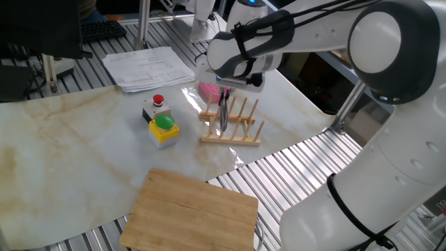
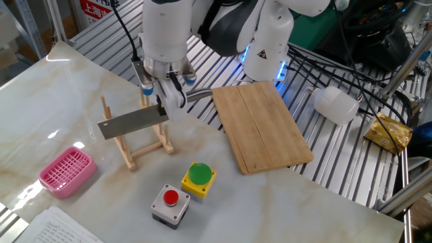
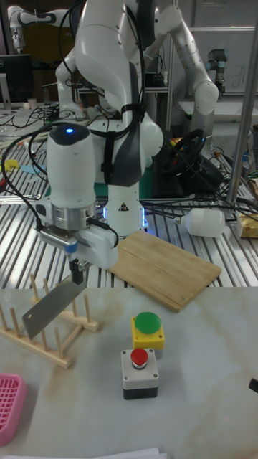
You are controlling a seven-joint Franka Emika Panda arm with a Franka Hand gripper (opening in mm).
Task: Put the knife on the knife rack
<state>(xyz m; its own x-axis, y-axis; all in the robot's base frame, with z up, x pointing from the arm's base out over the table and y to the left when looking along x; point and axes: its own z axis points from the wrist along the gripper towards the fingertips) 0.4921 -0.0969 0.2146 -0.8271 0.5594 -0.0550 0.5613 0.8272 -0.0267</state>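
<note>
My gripper is shut on the knife, holding it where the broad silvery blade meets the steel handle. The blade stands on edge and slants down among the upright pegs of the knife rack. In the tall fixed view the knife hangs below the gripper, with its low corner between pegs of the rack. From the opposite side the blade of the knife shows edge-on under the gripper, above the rack. I cannot tell whether the blade touches the rails.
A pink basket lies beside the rack. A green button box and a red button box stand in front of it. A wooden cutting board overhangs the table edge. Papers lie at the far side.
</note>
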